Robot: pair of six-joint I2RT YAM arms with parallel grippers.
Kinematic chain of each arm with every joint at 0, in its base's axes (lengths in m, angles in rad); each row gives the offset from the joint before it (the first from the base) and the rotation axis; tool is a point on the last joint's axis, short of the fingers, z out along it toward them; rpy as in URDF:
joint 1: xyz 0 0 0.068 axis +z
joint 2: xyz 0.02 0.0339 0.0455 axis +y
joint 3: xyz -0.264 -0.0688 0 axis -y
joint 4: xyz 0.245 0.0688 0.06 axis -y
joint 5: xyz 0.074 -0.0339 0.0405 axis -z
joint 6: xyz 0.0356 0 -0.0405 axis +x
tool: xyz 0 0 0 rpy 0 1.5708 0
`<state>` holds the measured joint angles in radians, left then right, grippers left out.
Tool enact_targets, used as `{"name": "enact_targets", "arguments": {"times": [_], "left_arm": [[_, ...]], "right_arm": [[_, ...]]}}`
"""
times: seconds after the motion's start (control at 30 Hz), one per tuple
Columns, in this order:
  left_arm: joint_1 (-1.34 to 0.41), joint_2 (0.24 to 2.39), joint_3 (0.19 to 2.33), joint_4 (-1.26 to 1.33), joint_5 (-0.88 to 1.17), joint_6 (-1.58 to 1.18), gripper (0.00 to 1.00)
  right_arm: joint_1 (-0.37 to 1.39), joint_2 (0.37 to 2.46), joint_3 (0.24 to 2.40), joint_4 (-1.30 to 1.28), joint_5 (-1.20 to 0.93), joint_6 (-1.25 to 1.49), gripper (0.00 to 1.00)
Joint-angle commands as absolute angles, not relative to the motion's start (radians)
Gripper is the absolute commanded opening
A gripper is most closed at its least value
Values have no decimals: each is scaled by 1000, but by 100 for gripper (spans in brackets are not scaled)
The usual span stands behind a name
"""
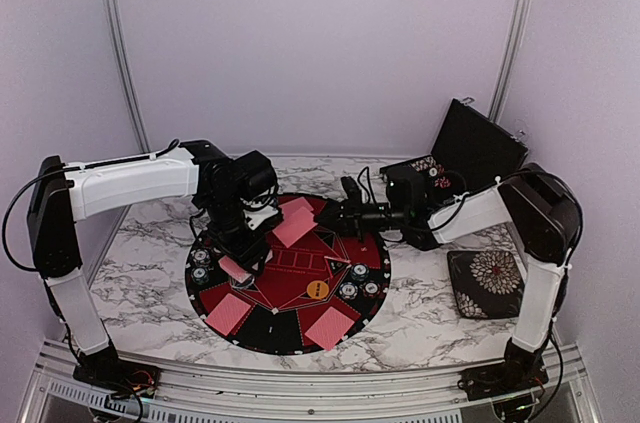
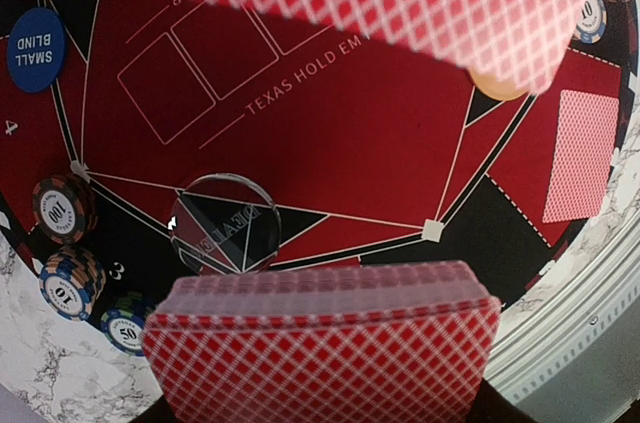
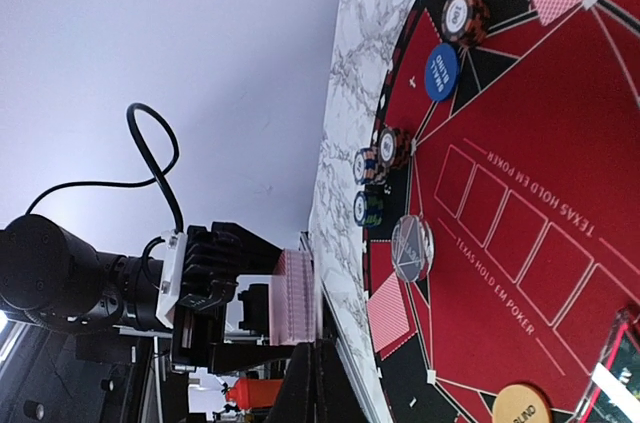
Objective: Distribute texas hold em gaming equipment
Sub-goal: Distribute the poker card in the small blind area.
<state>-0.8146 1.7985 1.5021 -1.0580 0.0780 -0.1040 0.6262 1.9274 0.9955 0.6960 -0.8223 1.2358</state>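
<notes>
My left gripper (image 1: 240,261) is shut on a deck of pink-red-backed cards (image 2: 320,343) and holds it above the left side of the round poker mat (image 1: 290,283); the right wrist view shows the deck (image 3: 297,298) clamped between its fingers. My right gripper (image 1: 328,211) is shut on a single card (image 1: 295,226), held over the mat's far side; that card (image 2: 400,3) is blurred in the left wrist view. Two cards (image 1: 228,313) (image 1: 332,328) lie face down on the mat's near edge. Chip stacks (image 2: 62,208) (image 1: 360,288), a blue small-blind disc (image 2: 35,48), an orange disc (image 1: 318,290) and a clear dealer disc (image 2: 225,223) sit on the mat.
A black hinged case (image 1: 470,148) stands open at the back right. A dark flower-patterned tray (image 1: 485,283) lies right of the mat on the marble table (image 1: 140,263). A metal rail (image 1: 300,383) runs along the near edge.
</notes>
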Motion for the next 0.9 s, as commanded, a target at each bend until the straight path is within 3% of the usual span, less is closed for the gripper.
{"name": "enact_targets", "arguments": {"times": [0.0,0.5,0.87], "left_arm": [[-806,1764,1493,-1065,73,-101,46],[-796,1749,1482,-1064,77,-100,46],[-791,1764,1496,-1065,81,-97,46]], "right_arm": [[582,1928,1013,696,-811,1195,0],[491,2242,1477,291,-679,904,0],[491,2414,1702,170,-678,869,0]]}}
